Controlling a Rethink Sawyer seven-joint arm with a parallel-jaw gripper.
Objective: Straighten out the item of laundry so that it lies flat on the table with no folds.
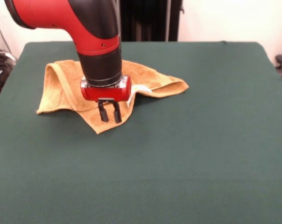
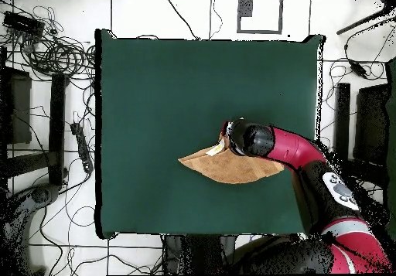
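The item of laundry [image 1: 61, 88], a mustard-yellow towel, lies crumpled and folded over itself on the left back part of the green table [image 1: 178, 163]. A small white tag [image 1: 140, 88] shows at its right fold. My gripper [image 1: 109, 113] points down over the towel's front corner, open, its two black fingers a narrow gap apart with towel showing between them. Whether the tips touch the cloth I cannot tell. From overhead the towel [image 2: 232, 167] is a flattened lens shape on the table [image 2: 170, 95], and the arm's wrist [image 2: 249, 139] hides the fingers.
The red and black arm [image 1: 92, 28] covers the towel's middle. Cables [image 2: 58, 56] and black stands [image 2: 58, 126] lie on the floor round the table. The towel's right tip [image 1: 180, 85] reaches toward the table's middle.
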